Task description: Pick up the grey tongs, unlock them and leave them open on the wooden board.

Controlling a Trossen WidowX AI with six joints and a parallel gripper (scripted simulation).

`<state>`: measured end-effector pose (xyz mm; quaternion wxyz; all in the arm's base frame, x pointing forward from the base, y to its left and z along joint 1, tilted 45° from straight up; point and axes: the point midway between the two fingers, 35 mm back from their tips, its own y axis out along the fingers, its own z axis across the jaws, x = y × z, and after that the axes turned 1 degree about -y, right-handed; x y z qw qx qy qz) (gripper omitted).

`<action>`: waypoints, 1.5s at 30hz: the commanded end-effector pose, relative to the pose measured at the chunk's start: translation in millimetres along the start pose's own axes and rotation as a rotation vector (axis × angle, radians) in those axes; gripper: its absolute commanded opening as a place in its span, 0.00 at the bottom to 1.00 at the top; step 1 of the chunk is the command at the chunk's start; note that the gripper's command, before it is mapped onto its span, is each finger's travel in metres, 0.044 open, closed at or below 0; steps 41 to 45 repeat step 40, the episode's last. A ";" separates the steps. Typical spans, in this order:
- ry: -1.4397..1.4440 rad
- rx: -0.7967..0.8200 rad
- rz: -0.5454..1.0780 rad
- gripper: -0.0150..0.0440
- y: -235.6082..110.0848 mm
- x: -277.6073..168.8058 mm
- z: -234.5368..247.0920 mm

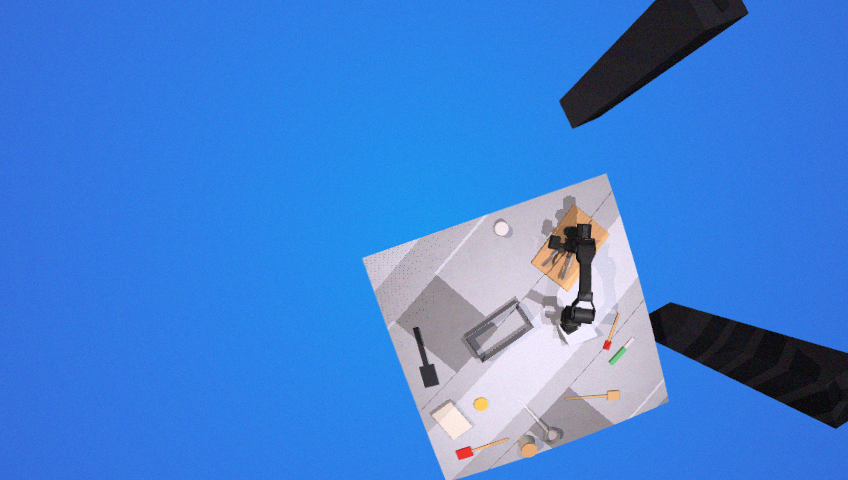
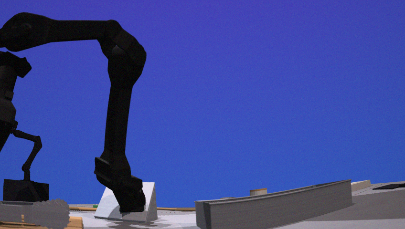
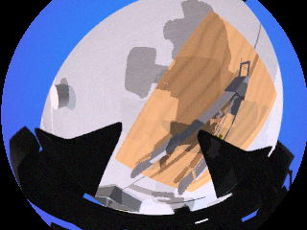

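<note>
The grey tongs lie on the wooden board with their two arms spread apart. In the wrist view the hinge end lies toward the upper right and the tips toward the lower left. My gripper is open above the tongs, and nothing is between the fingers. The grey roasting tin stands empty in the middle of the table, apart from the board.
A white cup stands left of the board. A black spatula, a yellow disc, a white block, red spatulas, a green tool and a wooden mallet lie around the table. The arm's white base stands beside the tin.
</note>
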<state>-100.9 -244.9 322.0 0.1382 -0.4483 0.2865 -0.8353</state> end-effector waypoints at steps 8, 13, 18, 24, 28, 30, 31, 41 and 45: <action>-0.203 0.125 0.022 1.00 3.8 -9.1 48.7; -0.302 0.214 0.089 1.00 8.2 -28.5 77.0; -0.467 0.396 0.220 1.00 7.2 -71.9 129.0; -0.585 0.527 0.321 1.00 -3.5 -111.2 163.4; -0.708 0.641 0.376 1.00 -16.6 -143.3 182.4; -0.779 0.714 0.427 1.00 -27.5 -164.4 194.8; -0.815 0.751 0.454 1.00 -33.6 -175.4 200.2; -1.064 1.022 0.628 1.00 -95.0 -249.9 222.1; -1.064 1.022 0.628 1.00 -95.0 -249.9 222.1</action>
